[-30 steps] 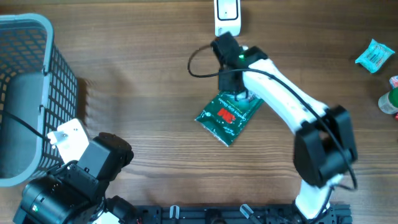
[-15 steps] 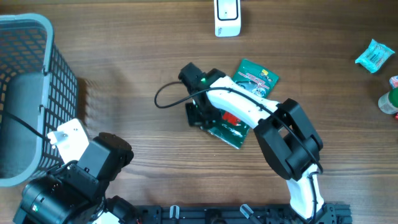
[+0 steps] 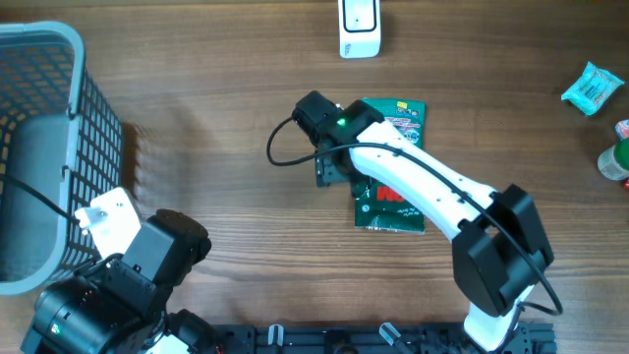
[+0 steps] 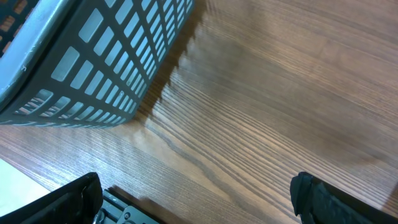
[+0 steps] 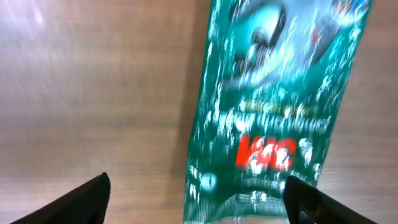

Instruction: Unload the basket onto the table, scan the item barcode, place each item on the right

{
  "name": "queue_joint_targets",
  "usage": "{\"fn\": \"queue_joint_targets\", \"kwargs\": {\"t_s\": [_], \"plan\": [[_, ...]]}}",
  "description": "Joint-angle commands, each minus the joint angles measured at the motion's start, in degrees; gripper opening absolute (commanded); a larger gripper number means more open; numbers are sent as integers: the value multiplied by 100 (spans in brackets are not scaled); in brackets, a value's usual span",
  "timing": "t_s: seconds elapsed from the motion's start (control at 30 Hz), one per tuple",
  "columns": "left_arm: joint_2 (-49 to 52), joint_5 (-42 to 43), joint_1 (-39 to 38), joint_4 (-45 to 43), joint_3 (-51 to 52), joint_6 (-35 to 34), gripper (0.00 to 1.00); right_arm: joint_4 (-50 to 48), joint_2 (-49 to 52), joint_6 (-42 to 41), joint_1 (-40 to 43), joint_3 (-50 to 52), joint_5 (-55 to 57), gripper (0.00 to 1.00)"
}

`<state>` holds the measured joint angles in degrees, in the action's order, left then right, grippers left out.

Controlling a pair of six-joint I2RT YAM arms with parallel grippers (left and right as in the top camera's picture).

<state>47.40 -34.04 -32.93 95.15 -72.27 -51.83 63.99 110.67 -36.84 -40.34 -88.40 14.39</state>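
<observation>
The item is a green packet (image 3: 391,210) with red lettering, lying flat on the wooden table (image 3: 226,118) below the white scanner (image 3: 359,29). The right arm crosses over the packet's middle. My right gripper (image 3: 330,169) hangs at the packet's left edge. In the right wrist view the gripper (image 5: 199,208) is open wide, and the blurred packet (image 5: 273,106) lies on the table below and between the fingertips, untouched by them. My left gripper (image 4: 199,208) is open over bare wood near the basket, holding nothing. No barcode can be made out.
A grey mesh basket (image 3: 69,128) stands at the left edge; its wall (image 4: 81,68) fills the upper left of the left wrist view. A teal packet (image 3: 593,87) and a green-and-red item (image 3: 615,157) lie at the far right. The left arm (image 3: 118,285) sits at the bottom left.
My right gripper was shut on the packet below the scanner. It moved toward me, then opened. The packet now lies loose on the table, turned upright. The left arm has not moved.
</observation>
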Motion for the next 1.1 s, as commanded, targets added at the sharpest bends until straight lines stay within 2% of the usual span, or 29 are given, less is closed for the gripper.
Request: {"fn": "queue_joint_targets", "kwargs": {"t_s": [0.0,0.17,0.27,0.3,0.37,0.43,0.57,0.6,0.63,0.7,0.73,0.9,1.07], "plan": [[-9,-96,22,2,-4,-116,100,-402,210,-66,262,221,479,89],[-9,-96,22,2,-4,-116,100,-800,533,52,798,293,214,80],[-9,-96,22,2,-4,-116,100,-1154,693,885,1128,302,-1016,81],[-9,-96,22,2,-4,-116,100,-1163,767,922,1185,304,-1158,81],[-9,-96,22,4,-4,-116,100,-1150,979,898,1217,304,-1156,82],[-9,-96,22,4,-4,-116,100,-1038,1252,905,1217,306,-1154,89],[-9,-96,22,2,-4,-116,100,-863,1705,820,1220,413,-1158,88],[-9,-96,22,2,-4,-116,100,-822,1810,824,1220,435,-1178,82],[-9,-96,22,4,-4,-116,100,-782,1934,844,1220,452,-1198,66],[-9,-96,20,2,-4,-116,100,-715,2090,988,1220,452,-1222,8],[-9,-96,22,2,-4,-116,100,-719,2103,1200,1220,452,-1447,5],[-9,-96,22,2,-4,-116,100,-739,1838,2144,1231,103,-3036,5],[-9,-96,22,4,-4,-116,100,-629,608,2997,1366,-39,-5187,5]]}}
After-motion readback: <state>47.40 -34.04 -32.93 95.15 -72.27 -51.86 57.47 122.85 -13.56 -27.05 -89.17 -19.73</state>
